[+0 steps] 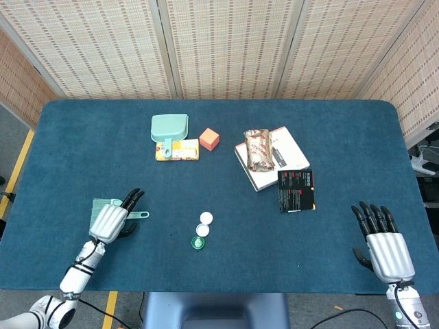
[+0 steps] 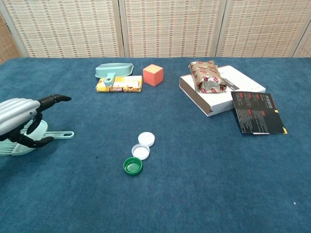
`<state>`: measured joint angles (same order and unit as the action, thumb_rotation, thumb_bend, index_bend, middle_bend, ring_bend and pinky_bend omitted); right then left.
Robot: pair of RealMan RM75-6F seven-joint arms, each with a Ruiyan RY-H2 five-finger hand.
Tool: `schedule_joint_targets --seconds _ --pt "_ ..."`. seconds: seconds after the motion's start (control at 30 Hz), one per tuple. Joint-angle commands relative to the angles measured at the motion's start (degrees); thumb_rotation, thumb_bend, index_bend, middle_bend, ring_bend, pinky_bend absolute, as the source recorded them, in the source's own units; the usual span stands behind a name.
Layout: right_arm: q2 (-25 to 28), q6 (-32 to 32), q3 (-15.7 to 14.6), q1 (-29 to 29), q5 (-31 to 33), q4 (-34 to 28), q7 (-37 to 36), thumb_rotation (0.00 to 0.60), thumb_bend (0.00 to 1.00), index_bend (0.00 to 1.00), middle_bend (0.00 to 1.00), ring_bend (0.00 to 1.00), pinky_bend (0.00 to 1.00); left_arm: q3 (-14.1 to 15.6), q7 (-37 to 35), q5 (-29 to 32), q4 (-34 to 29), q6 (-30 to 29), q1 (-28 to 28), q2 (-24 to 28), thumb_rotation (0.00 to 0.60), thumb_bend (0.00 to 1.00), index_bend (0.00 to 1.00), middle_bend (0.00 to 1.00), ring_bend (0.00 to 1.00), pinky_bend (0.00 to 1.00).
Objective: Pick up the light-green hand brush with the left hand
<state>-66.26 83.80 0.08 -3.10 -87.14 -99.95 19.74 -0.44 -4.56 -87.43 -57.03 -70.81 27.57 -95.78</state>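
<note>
The light-green hand brush (image 2: 36,135) lies flat on the blue table near the left edge, its handle (image 1: 138,214) pointing right toward the caps. My left hand (image 1: 110,221) is directly over the brush head with its fingers (image 2: 54,99) stretched out, covering most of the brush; the thumb sits low beside the brush, and no grip on it shows. Bristles (image 1: 103,203) stick out beyond the hand on the far-left side. My right hand (image 1: 385,248) hovers over the table's front right, fingers spread, holding nothing; the chest view does not show it.
Two white caps (image 2: 144,144) and a green cap (image 2: 132,166) lie mid-table. At the back are a light-green dustpan (image 1: 169,127) on a yellow packet (image 1: 177,150), an orange cube (image 1: 209,139), a white box (image 1: 274,161) with a wrapped packet (image 1: 258,149), and a black booklet (image 1: 296,190).
</note>
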Motion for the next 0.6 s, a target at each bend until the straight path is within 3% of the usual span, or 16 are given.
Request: schedule_joint_targets --seconds 0.03,0.1,0.13,0.2,0.23,0.3,0.4,0.6 --pt "0.09 0.22 -0.11 0.11 -0.31 -0.06 -0.14 0.600 0.22 0.00 0.00 0.00 0.00 -0.25 -0.62 -0.58 -2.14 -0.86 0.01 1.33 0.600 0.31 0.00 0.00 0.63 0.87" --pt "0.32 0.77 -0.36 0.37 -1.04 -0.15 -0.45 0.600 0.22 0.00 0.00 0.00 0.00 0.03 -0.92 -1.90 -5.34 -3.21 -0.57 3.13 0.600 0.32 0.00 0.00 0.48 0.77" --pt "0.72 1.30 -0.51 0.64 -1.47 -0.33 -0.85 0.600 0.22 0.00 0.00 0.00 0.00 1.22 -1.18 -4.51 -10.28 -9.65 -3.26 7.31 0.600 0.32 0.00 0.00 0.36 0.67" --pt "1.37 1.58 -0.58 0.88 -1.58 -0.50 -1.66 0.600 0.22 0.00 0.00 0.00 0.00 4.18 -0.18 -7.19 -17.19 -15.57 -7.23 13.87 0.600 0.32 0.00 0.00 0.09 0.40" --pt "1.59 1.67 -0.51 0.97 -1.43 -0.53 -1.93 0.600 0.22 0.00 0.00 0.00 0.00 5.24 -0.02 -7.82 -19.22 -17.98 -9.07 16.06 0.600 0.33 0.00 0.00 0.03 0.30" --pt "1.94 1.82 -0.26 1.15 -0.86 -0.54 -2.36 0.600 0.22 0.00 0.00 0.00 0.00 7.38 -0.38 -8.84 -21.30 -23.46 -13.45 19.61 0.600 0.34 0.00 0.00 0.00 0.19" --pt "2.19 1.26 0.06 1.15 0.41 -0.72 -2.16 0.600 0.22 0.00 0.00 0.00 0.00 8.36 -2.77 -7.91 -20.22 -28.12 -18.03 21.69 0.600 0.35 0.00 0.00 0.00 0.11" --pt "1.98 1.16 -0.72 1.21 -1.15 -1.44 -1.24 0.600 0.22 0.00 0.00 0.00 0.00 7.67 -2.37 -6.13 -22.08 -26.79 -19.46 25.27 0.600 0.37 0.00 0.00 0.00 0.08"
